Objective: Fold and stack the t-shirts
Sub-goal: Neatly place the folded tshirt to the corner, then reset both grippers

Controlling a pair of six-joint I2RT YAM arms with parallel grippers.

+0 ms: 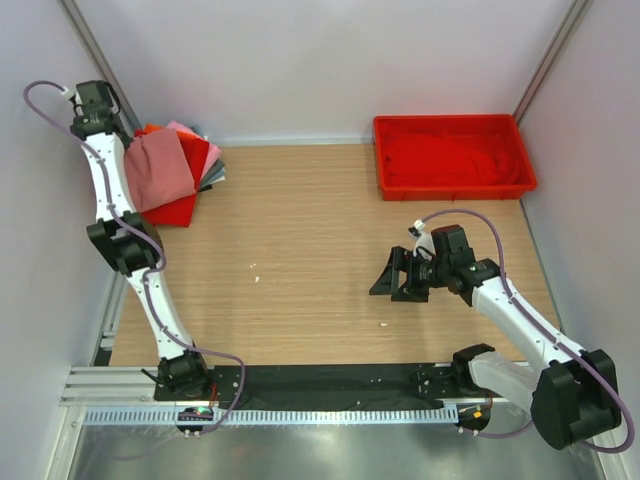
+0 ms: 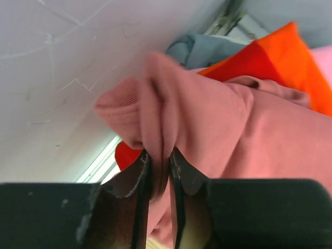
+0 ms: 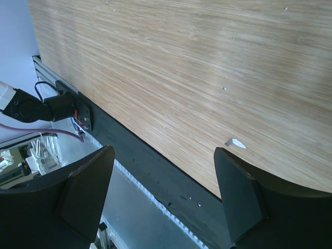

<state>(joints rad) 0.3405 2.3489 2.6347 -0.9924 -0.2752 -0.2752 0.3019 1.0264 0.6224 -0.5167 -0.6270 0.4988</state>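
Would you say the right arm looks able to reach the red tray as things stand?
Probably yes: the right arm hangs over the table with jaws open and empty, and nothing stands between it and the red tray, which sits on its own side.

Red tray [image 1: 450, 119] — far right corner of the wooden table [image 1: 300, 250]; white walls [image 1: 300, 60] around.

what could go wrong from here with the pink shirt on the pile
A fold of the salmon-pink t-shirt is pinched in the left end effector; pulling away without opening could drag it and undo the fold. The stack underneath is fanned unevenly, so a tug might skew it more.
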